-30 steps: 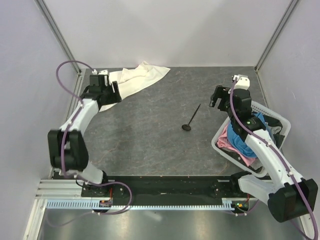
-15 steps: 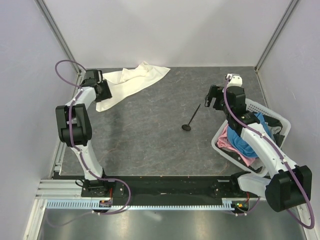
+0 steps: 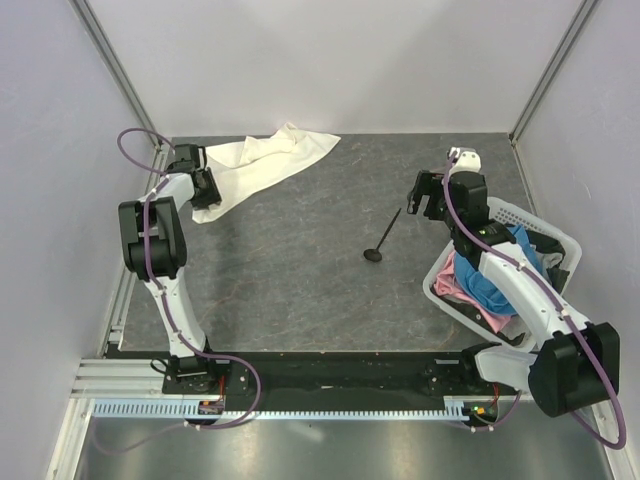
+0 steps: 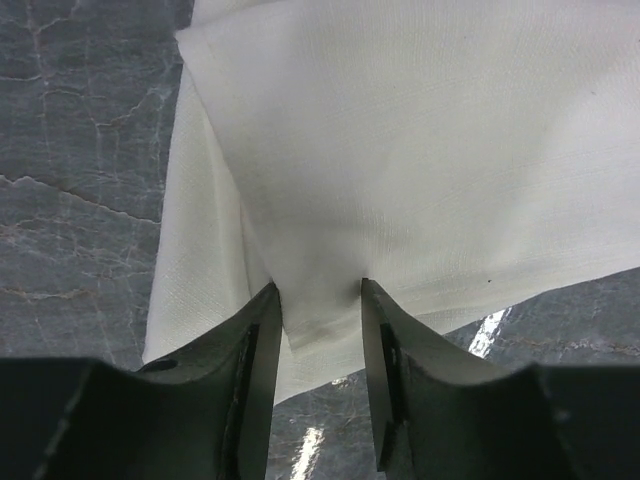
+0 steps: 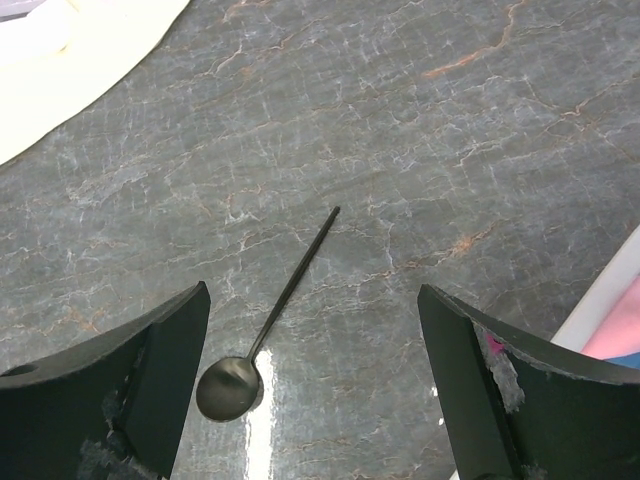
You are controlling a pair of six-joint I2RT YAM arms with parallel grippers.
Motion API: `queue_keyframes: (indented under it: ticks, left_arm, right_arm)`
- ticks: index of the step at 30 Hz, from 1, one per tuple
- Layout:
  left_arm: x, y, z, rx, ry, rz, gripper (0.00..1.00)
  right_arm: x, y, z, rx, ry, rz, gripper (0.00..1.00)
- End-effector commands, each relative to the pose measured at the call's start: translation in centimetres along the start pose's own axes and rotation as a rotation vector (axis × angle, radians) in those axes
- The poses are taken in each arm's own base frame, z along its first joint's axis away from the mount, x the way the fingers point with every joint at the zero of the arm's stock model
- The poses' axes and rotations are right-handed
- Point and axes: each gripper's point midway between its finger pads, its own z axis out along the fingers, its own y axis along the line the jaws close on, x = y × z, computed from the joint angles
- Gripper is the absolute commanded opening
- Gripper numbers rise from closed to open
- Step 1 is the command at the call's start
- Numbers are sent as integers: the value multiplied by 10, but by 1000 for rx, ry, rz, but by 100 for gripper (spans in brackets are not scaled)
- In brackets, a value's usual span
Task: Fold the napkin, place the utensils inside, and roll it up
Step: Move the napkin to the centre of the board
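The cream-white napkin (image 3: 265, 160) lies crumpled at the back left of the table and fills the left wrist view (image 4: 420, 150). My left gripper (image 3: 208, 186) is at the napkin's near-left edge. Its jaws (image 4: 320, 290) stand a little apart, astride a fold of that edge. The slim black spoon (image 3: 383, 237) lies right of centre on the table, head towards me. My right gripper (image 3: 425, 200) hovers just right of the spoon's handle, wide open and empty. In the right wrist view (image 5: 312, 290) the spoon (image 5: 280, 300) lies between the fingers, its head near the left one.
A white basket (image 3: 560, 240) holding blue and pink cloths stands at the right edge, under my right arm. Its rim shows in the right wrist view (image 5: 610, 290). Frame posts stand at the back corners.
My left arm has moved down and slightly left, bringing its gripper to the napkin's near-left edge. My right gripper has shifted slightly left towards the spoon. Napkin and spoon have not moved.
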Motion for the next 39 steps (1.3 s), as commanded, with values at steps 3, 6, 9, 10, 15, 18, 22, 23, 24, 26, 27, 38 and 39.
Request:
queue_keyframes:
  ticks: [3, 6, 9, 10, 15, 18, 22, 23, 24, 26, 27, 38, 39]
  left_arm:
    - [-4, -8, 0, 43, 0, -25, 17]
    - [-8, -18, -15, 89, -16, -39, 5]
    - [-16, -31, -37, 140, -52, -51, 3]
    - [-17, -34, -44, 151, -59, -57, 3]
    - [-10, -66, -80, 222, -92, -29, 2]
    - [13, -94, -101, 271, -87, 2, 2]
    - [63, -137, -121, 369, -42, 24, 2]
    - [87, -151, -127, 396, -11, 46, 2]
    - [99, -160, -130, 415, 2, 50, 2]
    - [131, -189, -141, 484, 34, 57, 2]
    - [142, -200, -145, 505, 47, 61, 2]
    - [195, -292, -212, 788, 87, 145, 61]
    - [189, -286, -216, 781, 55, 171, 65]
  right_arm:
    - [-24, 14, -1, -54, -54, 20, 94]
    - [-21, 19, 1, -73, -40, 20, 94]
    - [-16, 28, 3, -110, -21, 12, 94]
    - [-14, 31, 5, -118, -14, 6, 94]
    - [-3, 62, 4, -188, 10, -25, 94]
    - [7, 81, 4, -236, 35, -33, 94]
    - [27, 101, 7, -279, 87, -50, 94]
    - [32, 105, 7, -291, 100, -51, 94]
    - [37, 113, 5, -318, 115, -51, 94]
    - [47, 118, 5, -328, 141, -42, 94]
    - [52, 120, 6, -328, 154, -39, 94]
    - [80, 120, -4, -319, 228, 25, 93]
    - [83, 120, -6, -319, 234, 30, 93]
